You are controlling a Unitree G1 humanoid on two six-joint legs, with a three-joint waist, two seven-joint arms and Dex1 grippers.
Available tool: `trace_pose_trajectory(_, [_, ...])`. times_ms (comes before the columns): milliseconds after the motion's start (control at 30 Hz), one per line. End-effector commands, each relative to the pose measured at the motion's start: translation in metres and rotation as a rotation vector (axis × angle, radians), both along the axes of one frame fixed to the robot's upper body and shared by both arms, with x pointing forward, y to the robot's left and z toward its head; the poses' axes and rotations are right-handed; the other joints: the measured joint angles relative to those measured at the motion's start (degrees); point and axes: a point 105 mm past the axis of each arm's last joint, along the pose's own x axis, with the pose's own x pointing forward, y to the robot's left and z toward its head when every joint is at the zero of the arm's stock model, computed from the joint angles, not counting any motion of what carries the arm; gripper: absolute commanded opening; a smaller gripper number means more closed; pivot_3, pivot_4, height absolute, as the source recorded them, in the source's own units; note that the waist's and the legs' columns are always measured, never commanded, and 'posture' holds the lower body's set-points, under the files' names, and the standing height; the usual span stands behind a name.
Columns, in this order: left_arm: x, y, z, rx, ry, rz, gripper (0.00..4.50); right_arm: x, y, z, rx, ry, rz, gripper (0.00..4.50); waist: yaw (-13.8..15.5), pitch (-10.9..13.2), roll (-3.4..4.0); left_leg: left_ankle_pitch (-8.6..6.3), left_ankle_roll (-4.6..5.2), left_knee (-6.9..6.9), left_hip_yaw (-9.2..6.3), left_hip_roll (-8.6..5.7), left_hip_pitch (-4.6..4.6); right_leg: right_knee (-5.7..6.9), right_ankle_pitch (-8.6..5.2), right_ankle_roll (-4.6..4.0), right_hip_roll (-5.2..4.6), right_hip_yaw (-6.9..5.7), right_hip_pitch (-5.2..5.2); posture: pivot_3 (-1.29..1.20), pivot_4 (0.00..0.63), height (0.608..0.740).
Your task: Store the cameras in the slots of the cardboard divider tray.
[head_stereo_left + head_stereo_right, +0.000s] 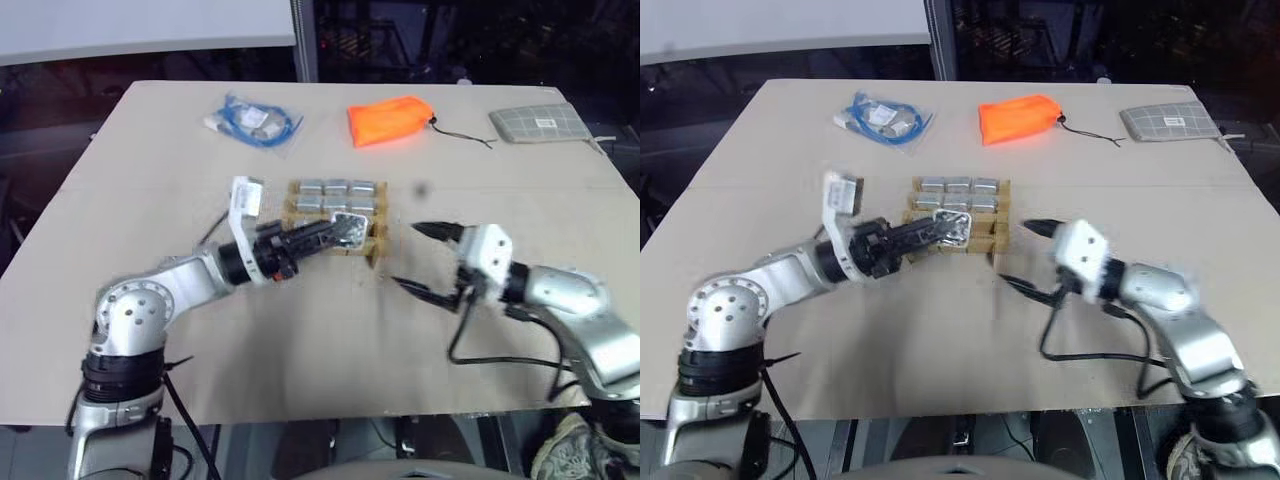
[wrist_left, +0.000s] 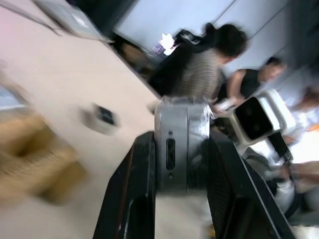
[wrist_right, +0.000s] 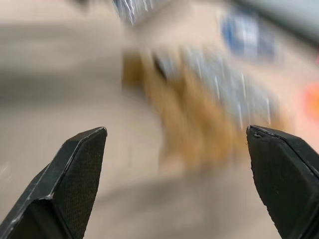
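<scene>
The cardboard divider tray (image 1: 378,246) sits mid-table, with several silver-grey cameras (image 1: 337,188) in its back rows. My left gripper (image 1: 345,230) reaches in from the left, shut on a plastic-wrapped silver camera (image 2: 182,144) held over the tray's front row. In the head views I cannot tell whether that camera touches the tray. My right gripper (image 1: 405,257) stands open and empty just right of the tray, pointing toward it; its fingers (image 3: 75,184) are spread wide with the blurred tray (image 3: 199,114) beyond them.
At the table's far side lie a clear bag with blue cable (image 1: 255,122), an orange pouch (image 1: 390,120) and a grey checked pouch (image 1: 540,123). A small blurred grey thing (image 2: 102,117) lies on the table right of the tray. People (image 2: 209,69) sit beyond the table.
</scene>
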Motion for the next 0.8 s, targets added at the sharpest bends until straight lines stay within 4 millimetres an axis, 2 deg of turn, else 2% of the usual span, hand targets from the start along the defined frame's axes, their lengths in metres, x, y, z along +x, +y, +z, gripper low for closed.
trace_pose_trajectory(33, [0.010, 0.007, 0.003, 0.266, -0.268, -0.056, 0.76, -0.017, -0.033, 0.021, 0.052, 0.136, -0.020, 4.44, -0.08, 0.01, 0.03, -0.01, 0.02, -0.03, 0.05, -0.01, 0.00, -0.02, 0.00, -0.01, 0.02, 0.00, 0.00, 0.00, 0.150, 0.740])
trace_pose_trajectory(167, [0.024, 0.017, -0.004, 0.481, -0.398, -0.126, 0.76, -0.030, -0.049, 0.032, 0.049, 0.238, -0.021, 4.44, -0.11, 0.02, 0.06, -0.12, 0.21, -0.12, 0.09, 0.06, 0.03, -0.08, -0.03, -0.06, 0.09, 0.10, -0.05, 0.00, 0.150, 0.740])
trace_pose_trajectory(300, [0.044, 0.016, -0.002, 0.641, -0.491, -0.244, 0.76, -0.037, -0.059, 0.037, 0.027, 0.291, -0.042, 4.44, 0.21, 0.06, 0.00, -0.14, 0.24, -0.10, 0.03, 0.05, -0.08, -0.17, 0.00, 0.01, 0.09, 0.05, -0.06, 0.00, 0.150, 0.740])
trace_pose_trajectory(500, [0.077, 0.002, 0.008, 0.763, -0.517, -0.294, 0.76, -0.041, -0.054, 0.039, 0.048, 0.286, -0.042, 4.44, 0.53, 0.12, -0.11, -0.20, 0.35, -0.02, 0.04, 0.02, -0.24, -0.39, 0.02, 0.06, 0.08, -0.05, -0.03, 0.00, 0.150, 0.740])
trace_pose_trajectory(667, [0.076, -0.007, 0.002, 0.832, -0.471, -0.423, 0.76, -0.043, -0.048, 0.045, 0.086, 0.232, -0.044, 4.44, -0.13, 0.15, -0.15, -0.19, 0.32, -0.05, 0.01, 0.04, -0.33, -0.54, 0.01, 0.10, 0.09, -0.04, -0.08, 0.00, 0.150, 0.740])
trace_pose_trajectory(800, [0.079, -0.004, -0.004, 0.913, -0.440, -0.460, 0.76, -0.044, -0.047, 0.051, 0.109, 0.198, -0.051, 4.44, -0.06, 0.16, -0.16, -0.20, 0.34, -0.05, -0.01, 0.04, -0.40, -0.58, 0.01, 0.11, 0.09, -0.07, -0.11, 0.00, 0.150, 0.740])
